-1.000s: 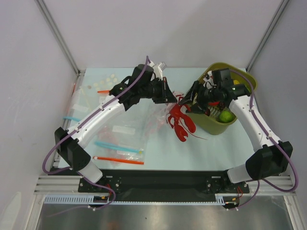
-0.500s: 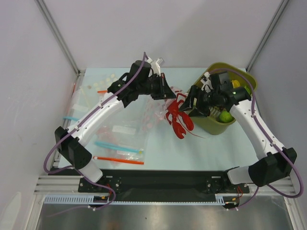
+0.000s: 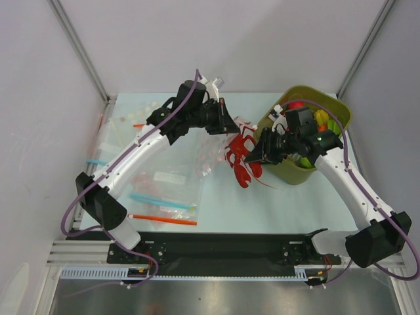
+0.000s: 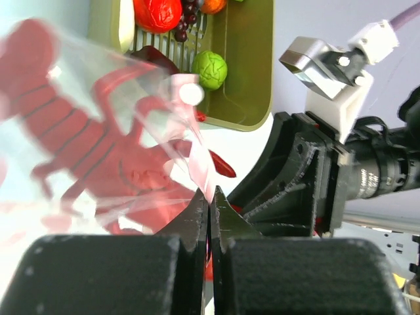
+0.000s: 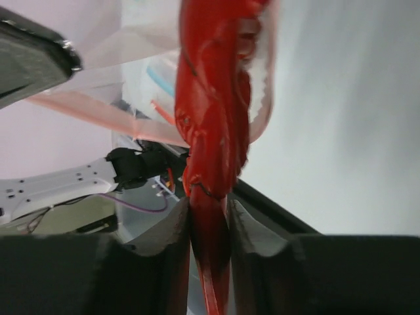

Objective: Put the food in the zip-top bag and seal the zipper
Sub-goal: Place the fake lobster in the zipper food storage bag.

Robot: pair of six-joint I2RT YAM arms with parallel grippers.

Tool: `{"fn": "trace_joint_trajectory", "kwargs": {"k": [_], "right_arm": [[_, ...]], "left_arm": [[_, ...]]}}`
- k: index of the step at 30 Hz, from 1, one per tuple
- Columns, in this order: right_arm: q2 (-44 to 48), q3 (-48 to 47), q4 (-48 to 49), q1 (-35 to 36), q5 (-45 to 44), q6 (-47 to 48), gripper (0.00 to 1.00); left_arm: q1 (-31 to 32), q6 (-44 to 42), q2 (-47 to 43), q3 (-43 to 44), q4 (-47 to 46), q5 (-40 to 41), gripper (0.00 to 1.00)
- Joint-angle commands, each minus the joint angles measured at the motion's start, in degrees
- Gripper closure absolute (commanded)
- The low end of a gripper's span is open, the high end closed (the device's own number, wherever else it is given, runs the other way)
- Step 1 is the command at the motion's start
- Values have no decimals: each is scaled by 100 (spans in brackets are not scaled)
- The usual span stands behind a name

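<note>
Left arm (image 3: pixel 141 154) reaches diagonally forward and inward, elbow bent; the left gripper (image 3: pixel 230 126) points toward the centre, jaws pressed together (wrist view: no gap between the tips). Right arm (image 3: pixel 348 177) bends inward, the right gripper (image 3: pixel 257 154) facing the left one, jaws clamped narrowly apart.

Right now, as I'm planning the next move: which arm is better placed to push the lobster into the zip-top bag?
Right. The right pincer is shut on the lobster by its claw end, tail toward the zip-top bag. The left pincer is shut on the bag's edge, holding it up.
</note>
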State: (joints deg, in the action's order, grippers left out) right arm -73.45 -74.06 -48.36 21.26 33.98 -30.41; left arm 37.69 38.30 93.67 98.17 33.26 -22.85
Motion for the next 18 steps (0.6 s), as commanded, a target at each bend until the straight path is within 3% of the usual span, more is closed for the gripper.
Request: {"fn": "trace_joint_trajectory", "kwargs": {"k": [1,4,11,18], "right_arm": [[156,-12,195,1,100,27,84],[103,-47,274,-16,276,-34,100],[6,-100,828,-490,1513,-990,100],[-231,-257,934,-561,2288,-1625,100]], "left_arm": [[-51,-130,-68,352,-153,-114,100],[-51,-157,-77,317,-144,-88,100],[1,-736,-147,334,216,289,100],[414,-1729,-86,597,813,1343,100]]}}
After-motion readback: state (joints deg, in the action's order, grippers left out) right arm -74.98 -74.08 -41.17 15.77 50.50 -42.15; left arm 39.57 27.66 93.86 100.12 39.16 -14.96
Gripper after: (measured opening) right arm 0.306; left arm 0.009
